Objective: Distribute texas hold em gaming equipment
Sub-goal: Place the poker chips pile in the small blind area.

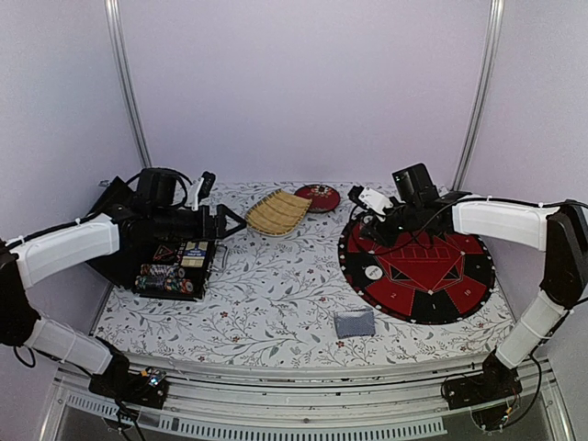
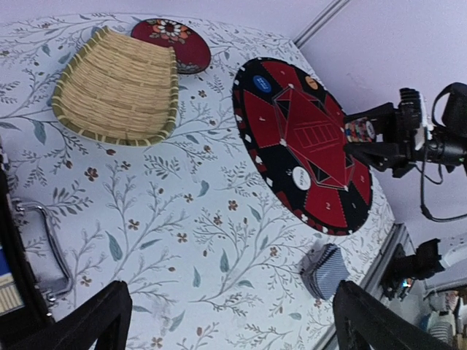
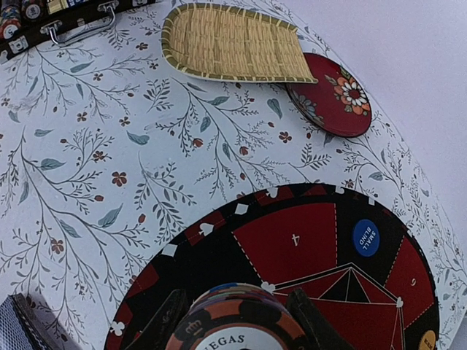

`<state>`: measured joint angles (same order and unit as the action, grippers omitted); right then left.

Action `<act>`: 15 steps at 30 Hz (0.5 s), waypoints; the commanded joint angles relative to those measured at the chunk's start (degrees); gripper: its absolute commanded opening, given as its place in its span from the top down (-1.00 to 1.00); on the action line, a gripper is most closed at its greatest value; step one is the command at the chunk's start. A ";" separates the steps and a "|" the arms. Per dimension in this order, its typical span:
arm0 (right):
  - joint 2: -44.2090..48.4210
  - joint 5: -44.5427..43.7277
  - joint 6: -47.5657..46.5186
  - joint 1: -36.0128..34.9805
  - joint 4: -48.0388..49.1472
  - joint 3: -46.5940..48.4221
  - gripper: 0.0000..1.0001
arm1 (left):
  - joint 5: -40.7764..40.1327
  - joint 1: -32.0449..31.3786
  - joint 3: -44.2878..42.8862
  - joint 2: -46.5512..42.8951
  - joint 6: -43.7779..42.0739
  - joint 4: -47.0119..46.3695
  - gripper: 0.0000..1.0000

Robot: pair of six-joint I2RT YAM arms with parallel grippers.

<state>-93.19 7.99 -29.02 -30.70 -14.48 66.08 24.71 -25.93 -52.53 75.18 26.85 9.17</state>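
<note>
- Your right claw (image 2: 363, 133) is clamped on a short stack of poker chips (image 3: 232, 305). The top chip is black and orange with "VEGAS" on it. The claw is up off the desk (image 1: 276, 303), over the far-left part of the round red-and-black poker mat (image 1: 415, 271).
- That mat takes up most of the right end of the desk.
- On the mat, the white button (image 1: 372, 272) sits on the left side. A blue "small blind" disc (image 3: 365, 237) and a small orange disc (image 2: 311, 82) are towards the far rim.
- The card deck (image 1: 355, 322) lies grey-blue back up near the desk's near edge, right of the middle, just off the mat's rim. From the left wrist view it looks slightly fanned, not squared up.
- Your left claw (image 2: 230, 299) has its fingers spread wide apart with nothing between them. It hangs near the left edge, over the far right corner of the open chip case (image 1: 175, 266).
- The case holds rows of mixed-colour chips (image 3: 20, 10), and its metal handle (image 2: 51, 244) sticks out towards the middle of the desk.
- The bamboo tray (image 1: 277, 213) is at the far edge, about the middle. The red dish (image 1: 318, 197) is right up against its right side.
</note>
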 commanded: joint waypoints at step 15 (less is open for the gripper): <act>-4.18 -1.85 3.22 3.15 6.13 1.92 0.97 | -24.18 5.98 -15.48 13.68 -14.16 9.51 -0.97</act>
<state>-96.38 7.20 -26.81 -28.38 -10.96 65.93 4.01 -21.43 -65.56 88.01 14.70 16.25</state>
